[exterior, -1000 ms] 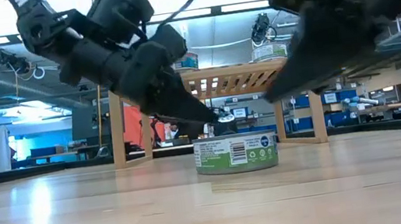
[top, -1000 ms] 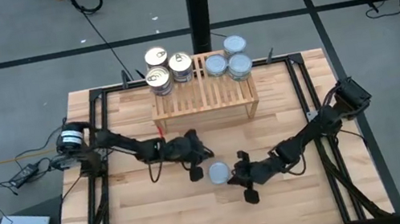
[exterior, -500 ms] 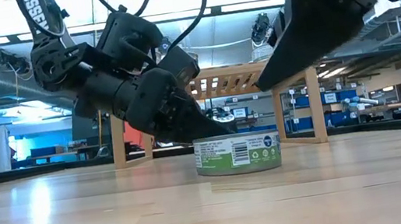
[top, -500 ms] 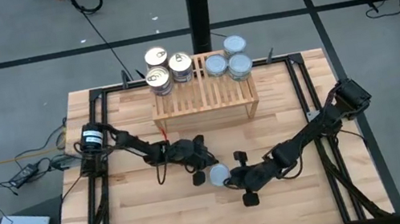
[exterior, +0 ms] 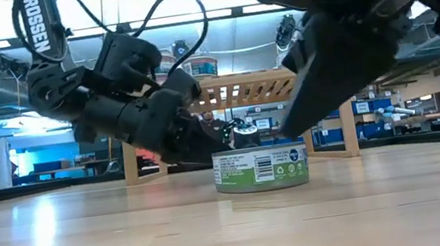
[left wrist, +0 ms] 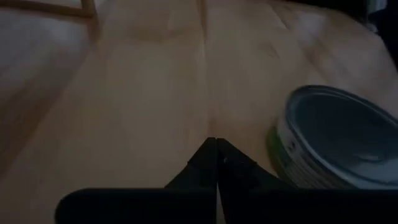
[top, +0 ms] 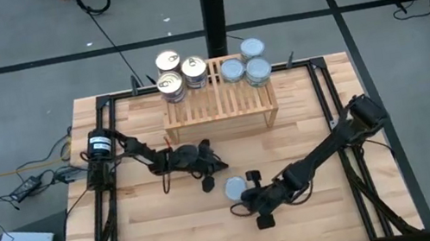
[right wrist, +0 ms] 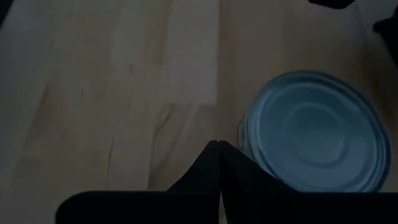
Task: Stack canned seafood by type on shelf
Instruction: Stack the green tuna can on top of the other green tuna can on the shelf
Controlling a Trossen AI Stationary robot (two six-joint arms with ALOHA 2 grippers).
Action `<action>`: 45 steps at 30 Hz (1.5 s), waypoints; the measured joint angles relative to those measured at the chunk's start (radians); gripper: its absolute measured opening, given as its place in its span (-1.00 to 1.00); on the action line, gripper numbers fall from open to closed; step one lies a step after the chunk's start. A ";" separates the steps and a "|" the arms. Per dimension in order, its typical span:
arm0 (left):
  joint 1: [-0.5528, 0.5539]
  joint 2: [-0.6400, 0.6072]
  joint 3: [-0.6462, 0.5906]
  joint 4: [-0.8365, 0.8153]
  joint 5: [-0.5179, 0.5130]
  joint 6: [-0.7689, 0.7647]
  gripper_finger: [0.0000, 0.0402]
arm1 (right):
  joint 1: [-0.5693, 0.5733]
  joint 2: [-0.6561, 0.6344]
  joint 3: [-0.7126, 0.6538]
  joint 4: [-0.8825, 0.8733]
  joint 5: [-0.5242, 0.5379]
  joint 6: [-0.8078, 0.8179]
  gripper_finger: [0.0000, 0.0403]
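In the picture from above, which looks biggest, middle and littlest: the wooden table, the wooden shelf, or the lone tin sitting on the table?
1. The table looks biggest by far.
2. The shelf comes next, much wider than any tin.
3. The lone tin looks littlest, lying between the two shut pincers, the left pincer and the right pincer.

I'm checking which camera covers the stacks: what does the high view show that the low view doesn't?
Only the high view shows all the tins stacked at the back of the shelf: gold-lidded tins on the left, blue-lidded tins on the right, seen from above. Only the low view shows the green label on the loose tin and the room behind the table. Both show that tin standing on the table, with the shut left gripper and shut right gripper low on either side of it.
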 joint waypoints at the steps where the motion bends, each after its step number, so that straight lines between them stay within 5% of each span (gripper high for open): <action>1: -0.001 0.000 -0.009 0.015 0.006 -0.001 -0.97 | 0.000 0.011 0.023 -0.025 0.000 -0.005 -0.95; 18: -0.046 0.000 0.041 -0.065 -0.051 0.030 -0.97 | -0.040 0.104 0.079 -0.134 -0.120 -0.032 -0.96; 34: -0.072 0.000 0.055 -0.111 -0.077 0.084 -0.97 | -0.059 0.112 0.076 -0.115 0.084 -0.042 -0.96; 45: -0.073 -0.001 0.054 -0.127 -0.087 0.086 -0.97 | -0.064 0.063 0.078 -0.115 0.118 -0.072 -0.96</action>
